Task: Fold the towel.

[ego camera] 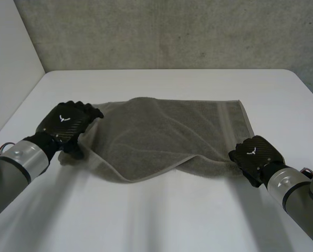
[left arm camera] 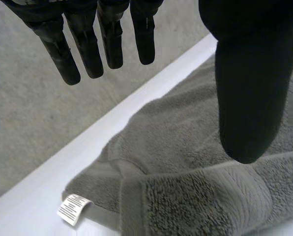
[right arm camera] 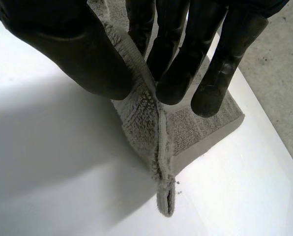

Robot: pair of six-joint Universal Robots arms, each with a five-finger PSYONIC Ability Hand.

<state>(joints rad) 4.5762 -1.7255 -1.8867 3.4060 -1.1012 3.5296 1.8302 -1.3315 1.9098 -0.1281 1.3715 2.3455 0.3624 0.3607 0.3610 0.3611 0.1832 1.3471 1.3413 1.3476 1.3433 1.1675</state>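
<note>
One grey terry towel (ego camera: 167,136) lies rumpled on the white bench (ego camera: 172,215). Right robot hand (ego camera: 255,156) pinches its near corner, evidently for folding over; left robot hand (ego camera: 67,125), released, sits at the opposite end.

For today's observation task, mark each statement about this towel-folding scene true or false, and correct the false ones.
1. The right hand pinches an edge of the towel between thumb and fingers. True.
2. The left hand has its fingers curled tightly round the towel. False: its fingers are straight and grip nothing.
3. The grey towel lies on a white table. True.
4. The towel carries a red label. False: its label is white, at a corner of the towel near the left hand.
</note>
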